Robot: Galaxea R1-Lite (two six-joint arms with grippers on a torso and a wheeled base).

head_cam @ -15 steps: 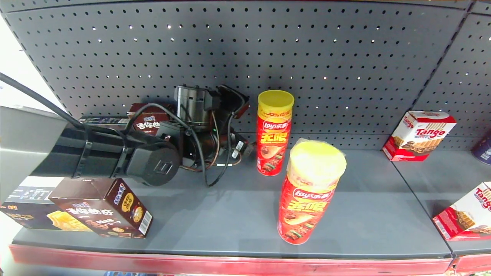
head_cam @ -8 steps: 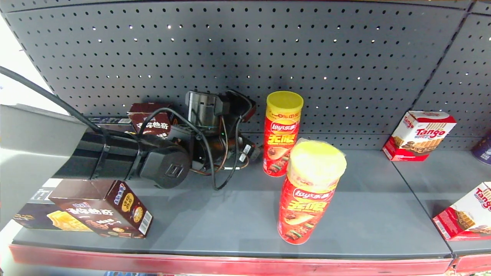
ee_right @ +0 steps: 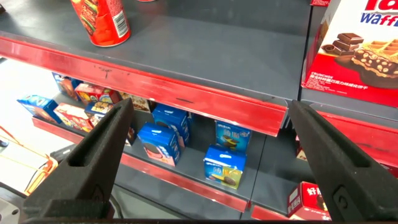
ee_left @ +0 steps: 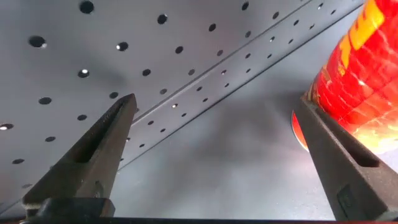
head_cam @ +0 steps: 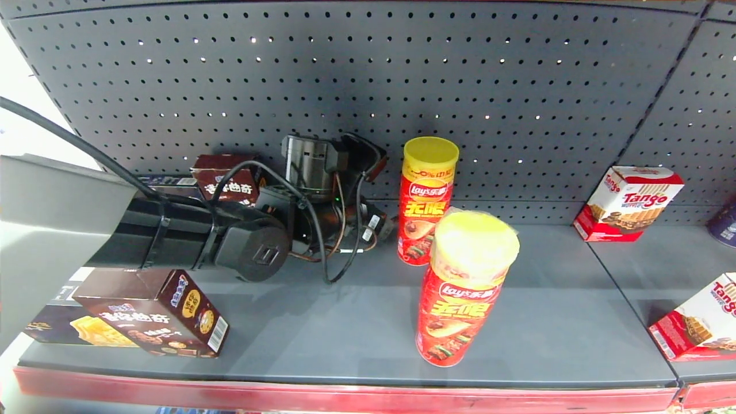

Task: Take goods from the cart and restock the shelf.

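Rear chip can (head_cam: 424, 198) shifted right, jaws apart

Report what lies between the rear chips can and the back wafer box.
Only bare shelf, per the head view; the front can stands nearer.

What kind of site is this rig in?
Likely a shop aisle, real or mock: a pegboard-backed shelf with a red front rail, chip cans and wafer boxes on it, more snack boxes below.
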